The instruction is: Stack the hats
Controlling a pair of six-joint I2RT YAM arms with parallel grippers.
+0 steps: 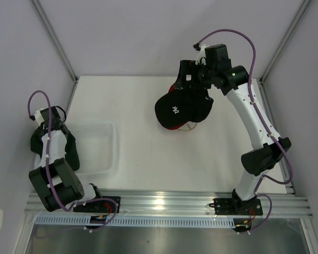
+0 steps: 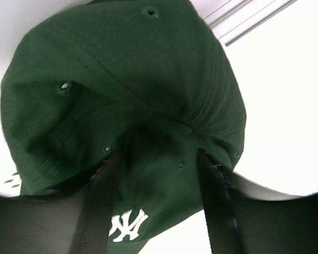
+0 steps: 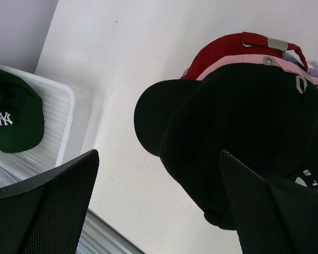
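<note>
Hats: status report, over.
Left gripper closing on green cap at tray. Right gripper open above black cap, stacked. No obstruction seen.

Black cap (image 1: 183, 108): tops pile at 1 o'clock.
Red cap (image 3: 228, 50), pink cap (image 3: 238, 66), lavender cap (image 3: 292, 57): nested beneath (edges showing).
Green cap (image 2: 122, 95): 9 o'clock, white logo.

White NY on green cap (image 2: 122, 95).

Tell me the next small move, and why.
Probably lift the right pincer clear of the stack. It stands open over the black cap, which sits on the pink cap and the red cap. The left pincer seems to be closing on the green cap at the tray, and it would need that space to add it.
</note>
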